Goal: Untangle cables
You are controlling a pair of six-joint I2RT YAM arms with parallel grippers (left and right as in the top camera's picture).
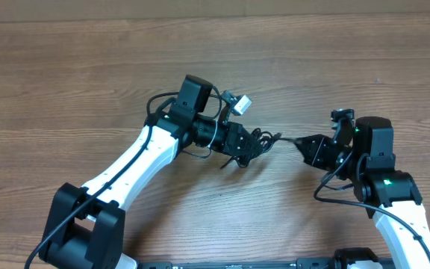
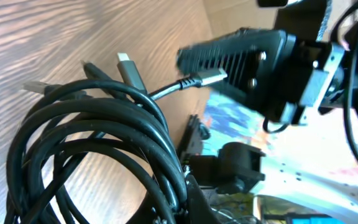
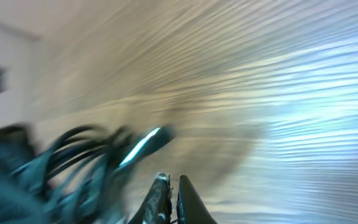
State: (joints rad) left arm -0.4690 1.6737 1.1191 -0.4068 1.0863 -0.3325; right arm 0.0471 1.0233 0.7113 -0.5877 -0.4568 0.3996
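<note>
Left end effector (image 1: pixel 246 146) over mid tabletop (image 1: pixel 88 75), clamped on the cables (image 2: pixel 157 149). Right end effector (image 1: pixel 302 143) sits at one silver plug (image 2: pixel 207 76); its grip cannot be told, view blurred. Coils all looped together, so untangling looks barely begun and every cord remains.

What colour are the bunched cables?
The cables are black; clearest in the left wrist view.

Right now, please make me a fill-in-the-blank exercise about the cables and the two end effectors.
The bunched cables are all ___ in colour. They sit at the end effector of the ___ arm. The plug beside the right end effector has a ___ tip.
Missing words: black, left, silver.
</note>
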